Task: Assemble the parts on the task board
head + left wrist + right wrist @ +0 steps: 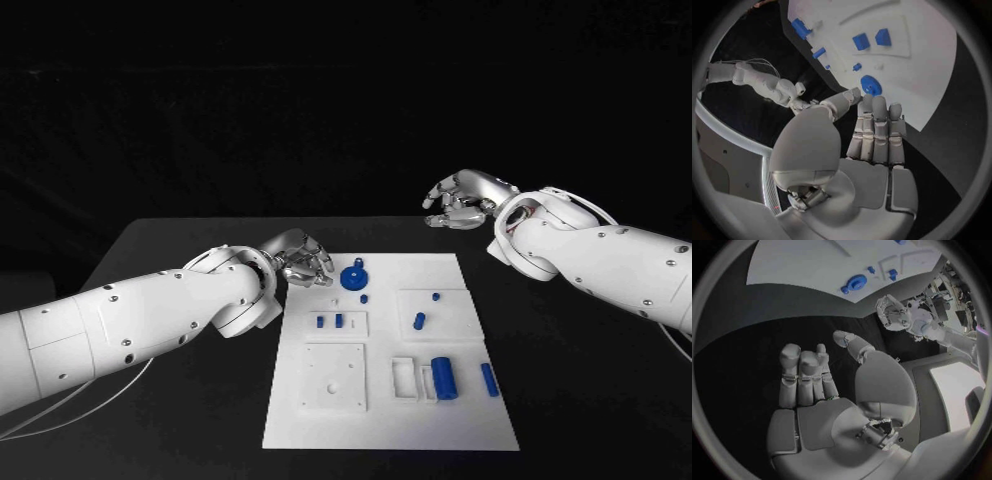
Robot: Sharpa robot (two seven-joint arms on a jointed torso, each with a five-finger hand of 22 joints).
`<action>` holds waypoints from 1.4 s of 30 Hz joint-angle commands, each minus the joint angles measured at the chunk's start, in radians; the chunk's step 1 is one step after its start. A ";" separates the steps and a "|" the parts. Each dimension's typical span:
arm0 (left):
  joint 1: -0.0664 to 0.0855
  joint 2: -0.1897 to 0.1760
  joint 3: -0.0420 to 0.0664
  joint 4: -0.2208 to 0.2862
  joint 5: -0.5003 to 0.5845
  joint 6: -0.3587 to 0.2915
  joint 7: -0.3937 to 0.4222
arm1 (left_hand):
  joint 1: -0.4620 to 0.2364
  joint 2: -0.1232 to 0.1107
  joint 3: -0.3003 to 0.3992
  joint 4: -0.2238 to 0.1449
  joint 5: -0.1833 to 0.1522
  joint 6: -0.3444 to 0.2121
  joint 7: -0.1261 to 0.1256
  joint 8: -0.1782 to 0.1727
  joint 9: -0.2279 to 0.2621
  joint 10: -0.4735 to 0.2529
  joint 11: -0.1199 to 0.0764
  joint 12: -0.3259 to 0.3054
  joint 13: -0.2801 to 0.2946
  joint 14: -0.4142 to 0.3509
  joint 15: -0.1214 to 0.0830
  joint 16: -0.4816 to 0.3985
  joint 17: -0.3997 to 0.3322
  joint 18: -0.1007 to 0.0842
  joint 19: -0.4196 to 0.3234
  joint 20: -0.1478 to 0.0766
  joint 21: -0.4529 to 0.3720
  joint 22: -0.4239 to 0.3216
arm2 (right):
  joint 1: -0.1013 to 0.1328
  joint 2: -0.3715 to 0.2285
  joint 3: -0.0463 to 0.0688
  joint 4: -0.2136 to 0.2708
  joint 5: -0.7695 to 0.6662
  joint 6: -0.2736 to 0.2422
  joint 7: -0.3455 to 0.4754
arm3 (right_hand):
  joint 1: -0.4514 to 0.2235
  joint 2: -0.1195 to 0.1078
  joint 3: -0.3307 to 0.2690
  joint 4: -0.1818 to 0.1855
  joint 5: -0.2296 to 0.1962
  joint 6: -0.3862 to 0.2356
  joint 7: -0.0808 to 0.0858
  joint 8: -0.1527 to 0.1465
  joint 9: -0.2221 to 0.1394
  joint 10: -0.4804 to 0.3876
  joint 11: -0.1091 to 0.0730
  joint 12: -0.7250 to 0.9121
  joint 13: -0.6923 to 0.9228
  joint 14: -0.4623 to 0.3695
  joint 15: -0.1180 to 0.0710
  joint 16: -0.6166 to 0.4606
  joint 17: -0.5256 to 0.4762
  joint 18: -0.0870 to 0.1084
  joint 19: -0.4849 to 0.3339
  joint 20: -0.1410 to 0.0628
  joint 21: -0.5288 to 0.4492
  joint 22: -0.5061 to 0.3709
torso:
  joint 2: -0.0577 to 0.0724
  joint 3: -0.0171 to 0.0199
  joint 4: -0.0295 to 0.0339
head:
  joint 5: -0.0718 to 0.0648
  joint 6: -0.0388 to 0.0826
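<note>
Left hand (296,258) empty, fingers apart, beside task board (389,420) — right hand (464,201) likewise.

One white task board (387,420), one black tabletop (173,250), two silver hands, left hand (299,260) and right hand (464,200), one blue gear (356,277), about seven smaller blue parts (444,377) on the board

White task board (387,430) flat on table; blue parts (444,377) scattered on it
</note>
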 commanded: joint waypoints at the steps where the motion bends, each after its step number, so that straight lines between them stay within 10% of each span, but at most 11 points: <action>1: 0.001 0.028 0.001 -0.024 -0.162 0.022 0.153 | 0.000 0.008 0.014 -0.035 -0.054 -0.038 0.012 -0.028 -0.025 -0.046 0.026 -0.088 -0.033 -0.001 0.023 -0.011 0.002 0.003 0.005 -0.049 -0.008 0.001 | -0.001 0.004 0.000 -0.003 0.004 0.004 0.012 | -0.005 0.000 -0.002 -0.003 0.005 -0.008 0.006 -0.006 -0.001 -0.003 0.003 0.003 -0.001 -0.002 -0.004 -0.006 -0.001 0.053 0.001 -0.007 -0.005 0.015 | 0.001 0.0002 -0.0007 | 0.000 0.006; 20: -0.001 0.164 -0.001 -0.128 -0.540 0.109 0.171 | -0.005 -0.025 0.005 -0.047 -0.053 -0.025 -0.008 -0.037 -0.093 -0.010 0.037 -0.308 -0.084 0.075 0.025 0.087 0.084 0.063 0.106 -0.040 0.049 0.046 | -0.004 0.016 0.000 -0.005 0.004 0.006 0.013 | -0.004 0.001 -0.001 -0.003 0.005 -0.009 0.007 -0.007 -0.002 -0.004 0.004 0.003 -0.001 -0.002 -0.003 -0.006 -0.001 0.053 0.001 -0.007 -0.005 0.015 | 0.004 0.0005 -0.0035 | -0.006 0.013; 42: -0.017 0.225 -0.018 -0.182 -0.618 0.218 0.150 | 0.000 -0.009 0.015 -0.066 0.082 -0.016 -0.002 -0.038 -0.117 -0.020 0.045 -0.386 -0.106 0.057 0.033 0.088 0.091 0.068 0.094 -0.030 0.056 0.046 | -0.004 0.018 0.000 0.001 0.004 0.006 0.013 | -0.003 0.002 -0.001 -0.003 0.005 -0.009 0.007 -0.007 -0.002 -0.003 0.004 0.003 -0.001 -0.001 -0.003 -0.006 -0.001 0.053 0.002 -0.007 -0.005 0.015 | 0.008 -0.0012 -0.0060 | -0.009 0.009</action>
